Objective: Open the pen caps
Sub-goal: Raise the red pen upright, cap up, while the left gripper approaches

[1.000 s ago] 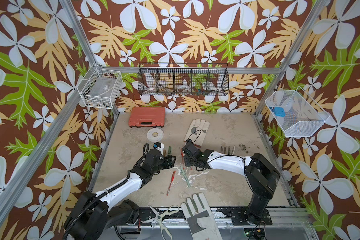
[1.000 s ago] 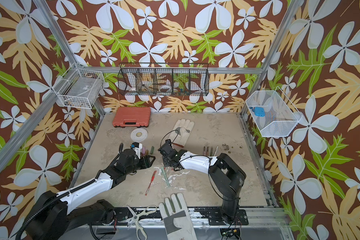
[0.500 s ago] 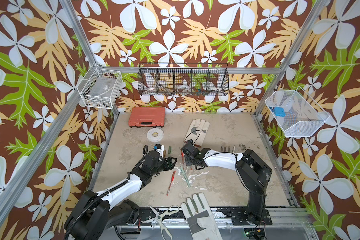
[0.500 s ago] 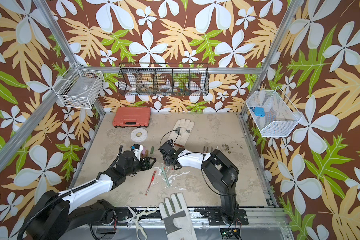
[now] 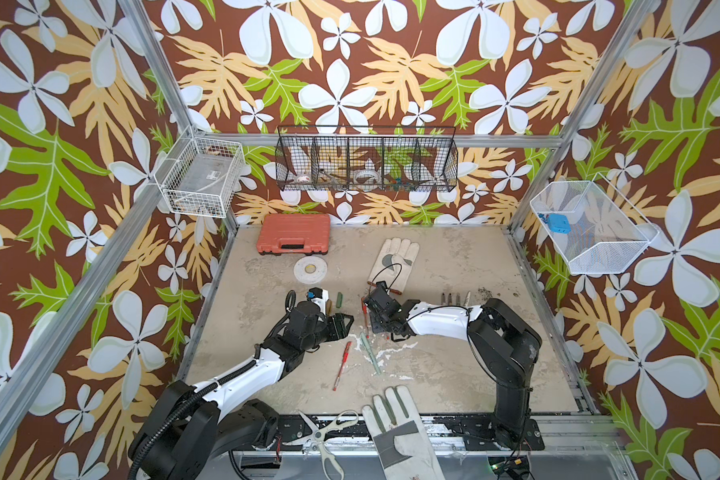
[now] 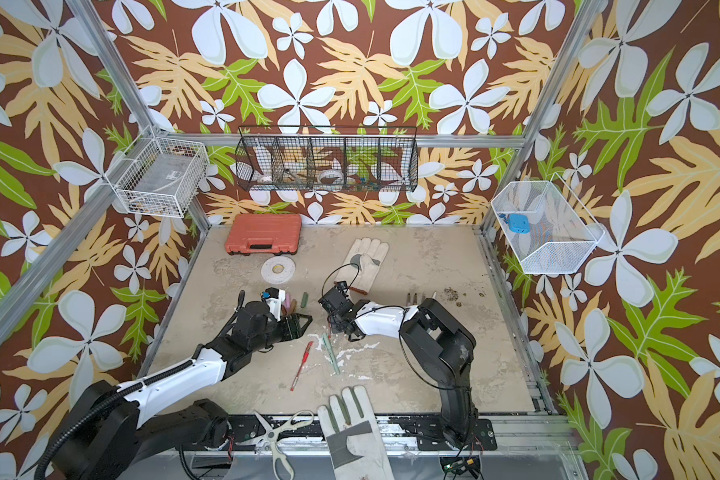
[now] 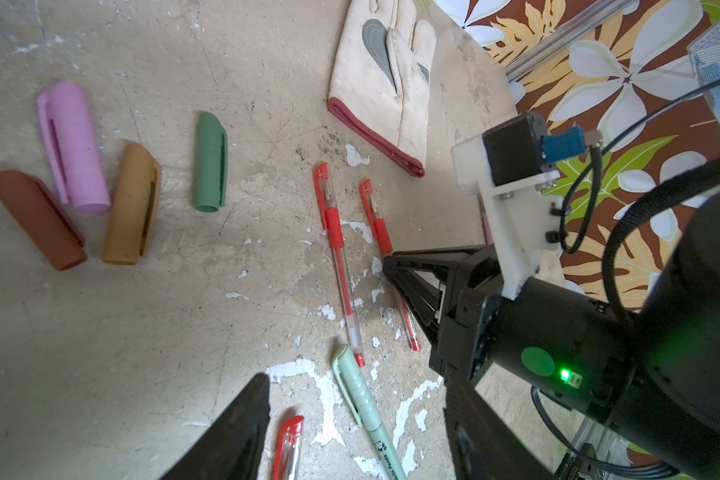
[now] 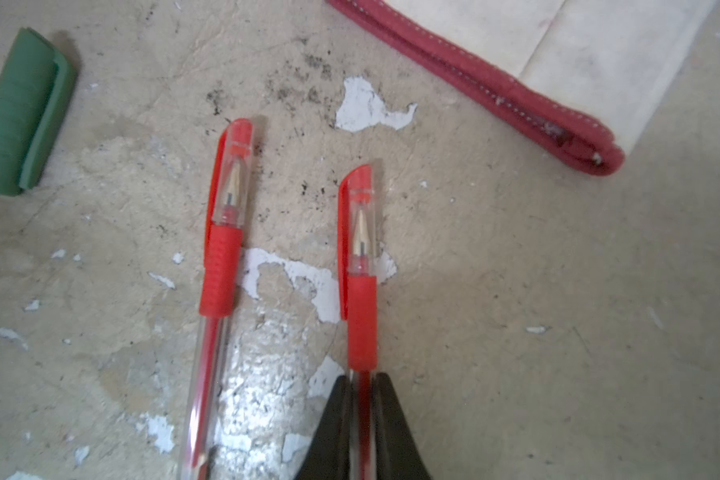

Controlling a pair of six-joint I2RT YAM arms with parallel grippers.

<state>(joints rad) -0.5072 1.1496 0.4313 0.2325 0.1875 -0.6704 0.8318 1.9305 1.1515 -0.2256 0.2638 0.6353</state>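
Pen caps [image 6: 294,305]: four lie loose in a row on the table [image 5: 454,374], at 11 to 12 o'clock of the left gripper [image 5: 344,327]. They are the brown cap [image 7: 34,220], pink cap [image 7: 73,145], gold cap [image 7: 132,203] and green cap [image 7: 210,162]. The first three sit close together and green lies a little apart. None touches a pen.

We count four more caps on their pens: three red ones and the mint one.

Right gripper [image 8: 361,384]: jaws are clamped on the clear barrel of the held red pen [image 8: 362,316], just behind its red grip. Its cap end points to 12 o'clock, toward the cuff of the white glove [image 5: 393,259]. We cannot tell if this pen is off the table.

The second red pen [image 8: 221,270] lies parallel, just beside the held one on its 9 o'clock side, untouched.

Left gripper: jaws are wide apart with nothing between the fingers.

The third red pen [image 5: 341,365] lies at 6 o'clock of the left gripper. The mint pen [image 7: 364,399] lies at 6 o'clock of the right gripper, with its cap end nearest the two red pens.

A row of bare barrels [image 5: 454,297] sits at 2 o'clock of the right gripper, well apart from the loose caps. They are too small for us to tell colours.
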